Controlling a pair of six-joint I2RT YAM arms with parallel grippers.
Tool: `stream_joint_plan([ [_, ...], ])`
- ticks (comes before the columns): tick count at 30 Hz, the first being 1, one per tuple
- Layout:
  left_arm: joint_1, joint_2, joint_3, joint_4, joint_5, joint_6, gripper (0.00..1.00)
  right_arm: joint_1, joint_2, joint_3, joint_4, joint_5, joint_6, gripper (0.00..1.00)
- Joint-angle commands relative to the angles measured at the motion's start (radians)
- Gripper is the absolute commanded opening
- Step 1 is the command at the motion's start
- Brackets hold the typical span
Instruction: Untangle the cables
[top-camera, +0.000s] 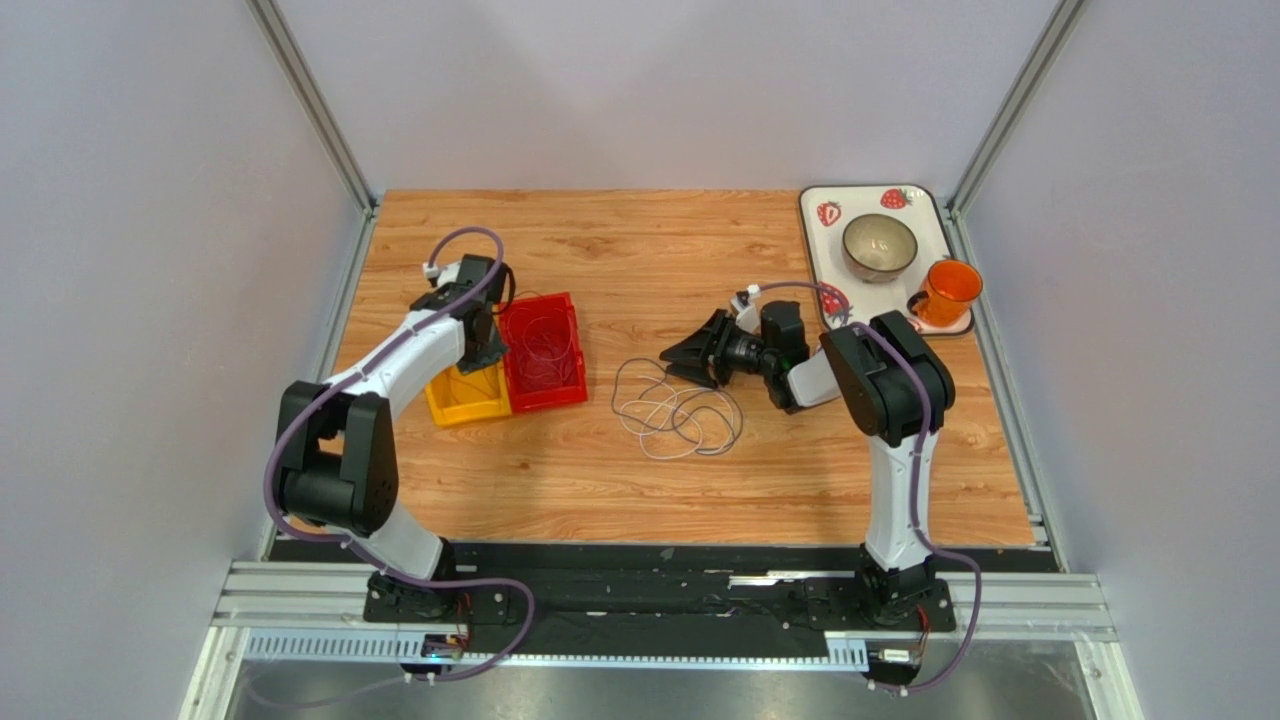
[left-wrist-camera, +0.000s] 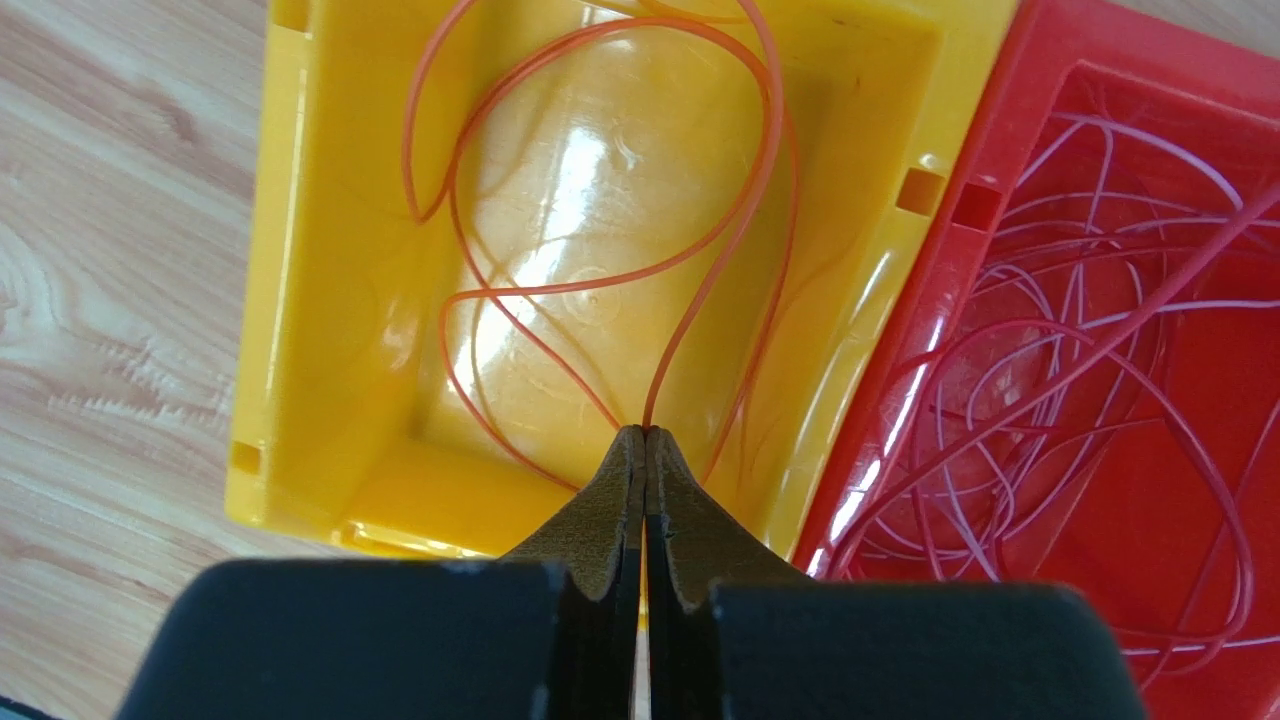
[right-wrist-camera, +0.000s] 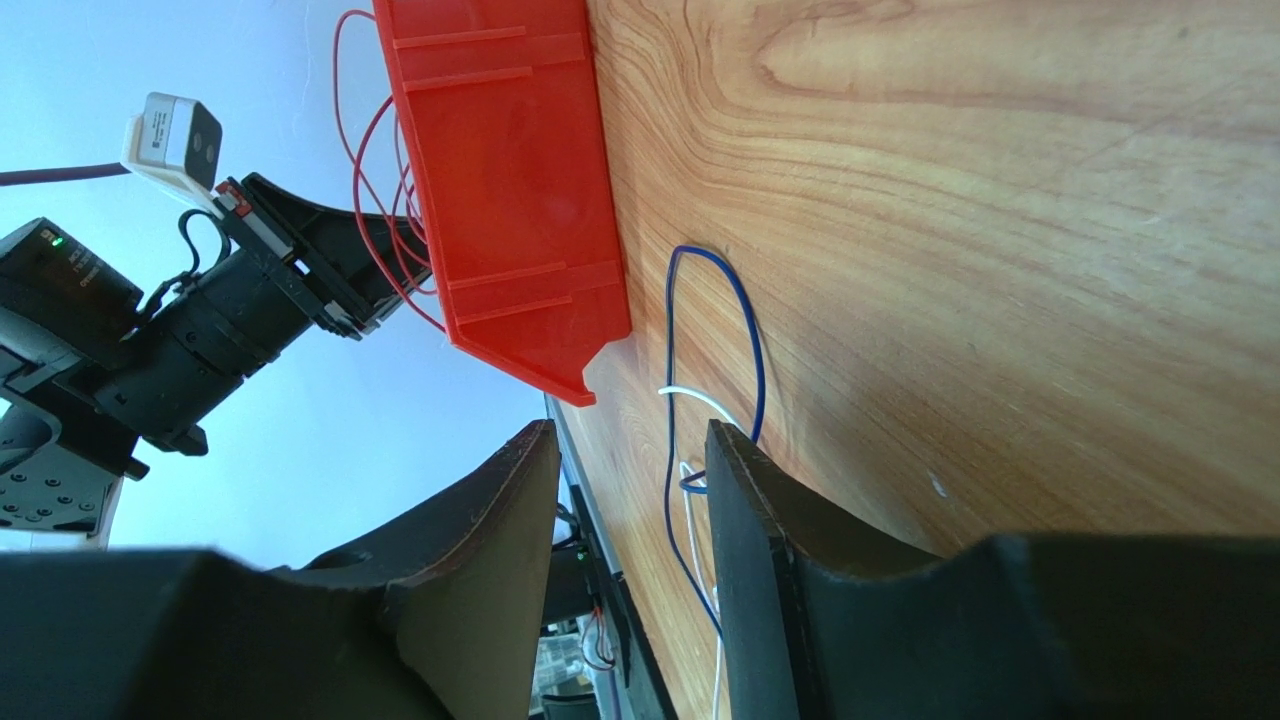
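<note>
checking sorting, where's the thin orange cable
Left wrist view: the thin orange cable loops inside the yellow plastic bin beside the red bin, pinched by the left gripper.

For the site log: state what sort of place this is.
Likely a robot lab test cell, not a home: plain panel walls box in a wooden table, and a metal mounting rail runs along its near edge.

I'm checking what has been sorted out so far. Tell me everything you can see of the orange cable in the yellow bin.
The orange cable is a very thin, glossy, plastic-looking wire. It curls in loose, overlapping loops inside the yellow bin, over its shiny floor, the far loops running past the picture's top edge. Two strands meet at the tips of the left pincer, which is shut on it.
</note>
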Motion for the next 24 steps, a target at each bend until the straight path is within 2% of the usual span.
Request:
stream_joint_plan([
  [1,-0.005,0.006,-0.013,0.017,-0.024,-0.017,0.0,-0.008,0.018,0.001,0.065,-0.018,0.013,0.44],
  [3,-0.015,-0.005,-0.015,0.01,-0.044,-0.018,0.0,-0.005,0.018,-0.001,0.067,-0.018,0.014,0.44],
  [6,-0.022,-0.034,-0.019,0.007,-0.044,-0.012,0.11,-0.006,0.022,0.001,0.073,-0.02,0.02,0.44],
  [7,-0.024,-0.051,-0.024,0.004,-0.042,-0.009,0.19,-0.008,0.022,0.001,0.076,-0.02,0.02,0.44],
  [13,-0.094,-0.17,-0.006,-0.035,-0.081,0.006,0.44,-0.006,0.029,0.001,0.097,-0.028,0.033,0.44],
  [24,-0.176,-0.456,0.042,-0.161,-0.076,0.034,0.47,-0.005,0.035,-0.006,0.139,-0.035,0.051,0.45],
])
